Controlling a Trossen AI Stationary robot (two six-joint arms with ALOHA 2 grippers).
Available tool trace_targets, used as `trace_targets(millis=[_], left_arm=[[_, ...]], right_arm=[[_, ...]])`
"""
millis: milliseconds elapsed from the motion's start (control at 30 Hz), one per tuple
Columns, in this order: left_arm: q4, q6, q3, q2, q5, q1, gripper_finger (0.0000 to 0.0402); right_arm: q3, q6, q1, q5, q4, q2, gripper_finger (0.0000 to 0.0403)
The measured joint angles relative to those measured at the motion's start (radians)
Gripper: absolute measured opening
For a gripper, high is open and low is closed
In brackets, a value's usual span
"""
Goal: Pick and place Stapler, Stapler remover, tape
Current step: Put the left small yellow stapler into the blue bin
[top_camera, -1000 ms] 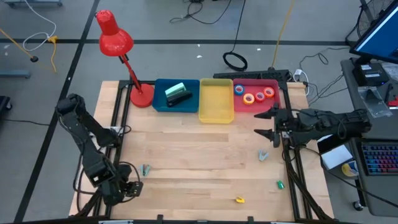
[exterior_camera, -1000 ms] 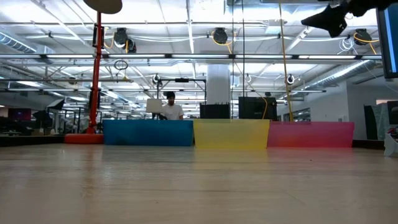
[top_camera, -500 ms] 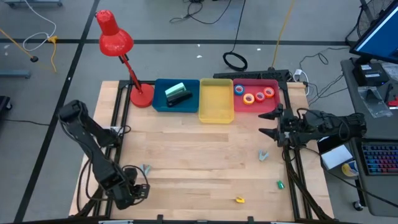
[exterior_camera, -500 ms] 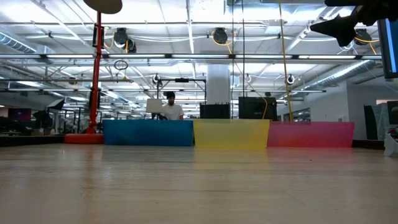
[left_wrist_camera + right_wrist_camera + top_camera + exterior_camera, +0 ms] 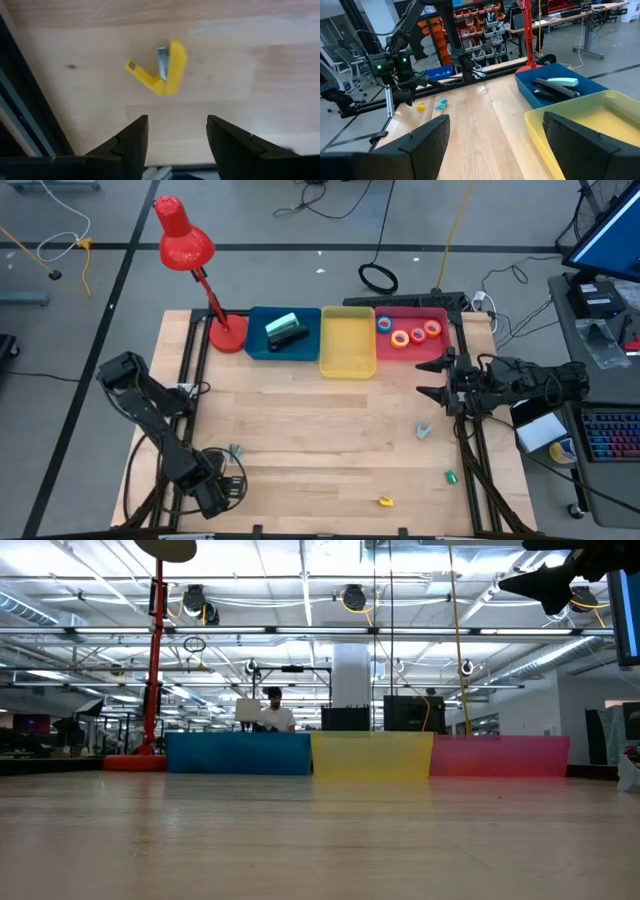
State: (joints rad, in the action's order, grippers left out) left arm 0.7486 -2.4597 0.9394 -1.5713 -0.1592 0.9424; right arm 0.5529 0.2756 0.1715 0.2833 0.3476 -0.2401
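Note:
A yellow staple remover [image 5: 161, 68] lies on the wooden table near its near left corner; in the right wrist view it shows as a yellow speck [image 5: 421, 106] beside a teal one [image 5: 441, 103]. My left gripper [image 5: 177, 122] hangs open above the yellow one, pointing down, touching nothing; in the high view [image 5: 226, 492] the arm hides the piece. A green stapler [image 5: 281, 324] and a black stapler [image 5: 291, 338] lie in the blue bin [image 5: 258, 348]. Tape rolls [image 5: 405, 333] lie in the red bin [image 5: 440, 345]. My right gripper [image 5: 430, 377] waits open by the right edge.
A yellow bin [image 5: 347, 342] stands between the blue and red ones at the far edge, with a red desk lamp [image 5: 186, 242] at the far left. More staple removers lie loose: teal [image 5: 235, 451], grey [image 5: 423, 430], green [image 5: 450, 476], yellow [image 5: 385, 501]. A person shows beyond the bins [image 5: 273, 712].
My left gripper has come down toward the table, still open. My right gripper has drawn back slightly toward the right edge, then kept still.

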Motion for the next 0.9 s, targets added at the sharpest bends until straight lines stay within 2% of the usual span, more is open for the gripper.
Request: trace_targets(millis=[233,900], left_arm=[[0.002,0.003,0.0,-0.047,-0.008,-0.006,0.02],[0.069,0.012,0.0,-0.047,0.01,-0.013,0.02]], right_arm=[[0.0,0.0,0.0,0.0,-0.032,0.0,0.0309],[0.0,0.031,0.0,-0.001,-0.046,0.0,0.0309]])
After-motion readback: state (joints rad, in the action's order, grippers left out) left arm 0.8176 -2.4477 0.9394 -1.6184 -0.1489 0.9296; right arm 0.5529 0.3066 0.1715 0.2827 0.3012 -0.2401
